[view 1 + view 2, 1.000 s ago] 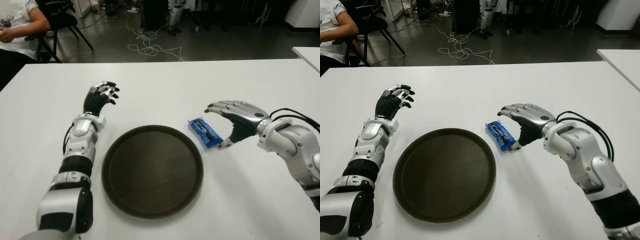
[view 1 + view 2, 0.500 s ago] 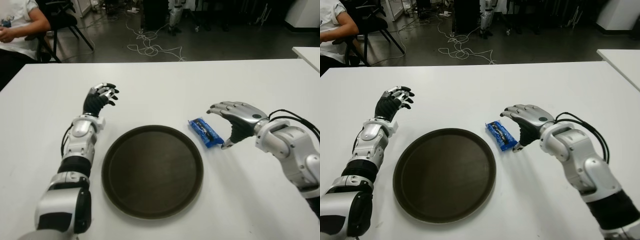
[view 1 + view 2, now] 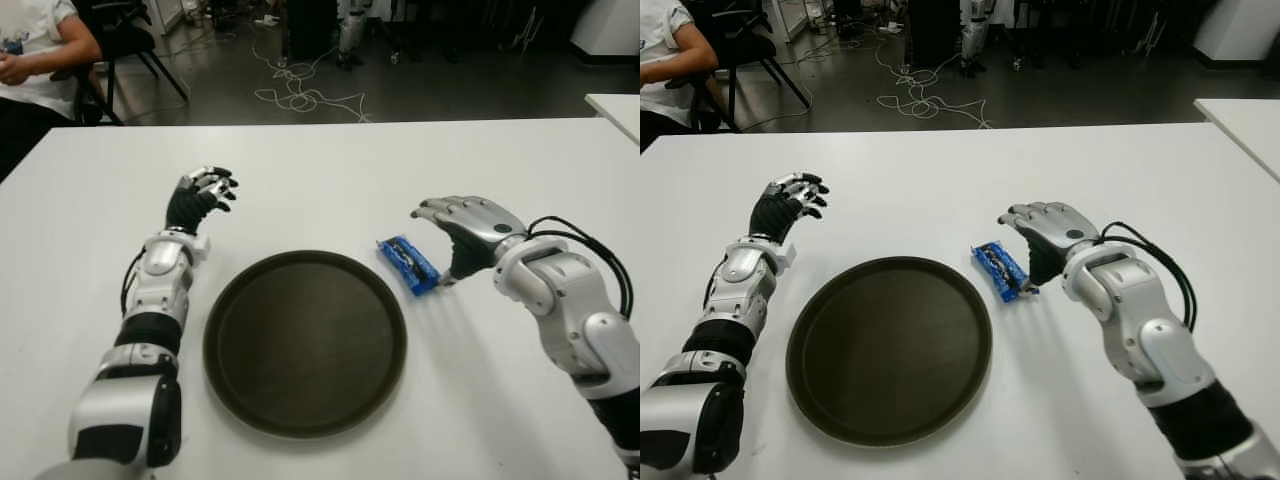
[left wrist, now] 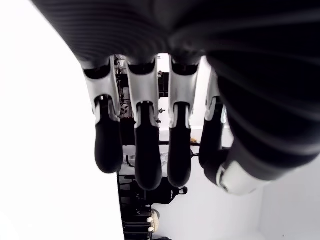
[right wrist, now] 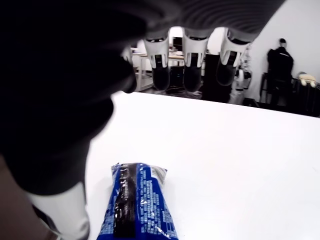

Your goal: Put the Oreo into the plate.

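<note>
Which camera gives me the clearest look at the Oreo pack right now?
The right wrist view: the Oreo pack fills the foreground, its blue wrapper print visible, under the open right hand. Both eye views show it small, lying on the table right of the plate. The left wrist view misses it.

Blue Oreo pack (image 3: 408, 265); dark brown plate (image 3: 305, 343); white table (image 3: 330, 180).

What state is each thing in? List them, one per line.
Oreo: sealed blue pack, flat on the table, right of the plate, not yet grasped.
Plate: empty, flat on the table.
Right hand: open, fingers spread above the Oreo, thumb down at its right end.
Left hand: holds nothing, fingers loosely bent, up and left of the plate.
</note>
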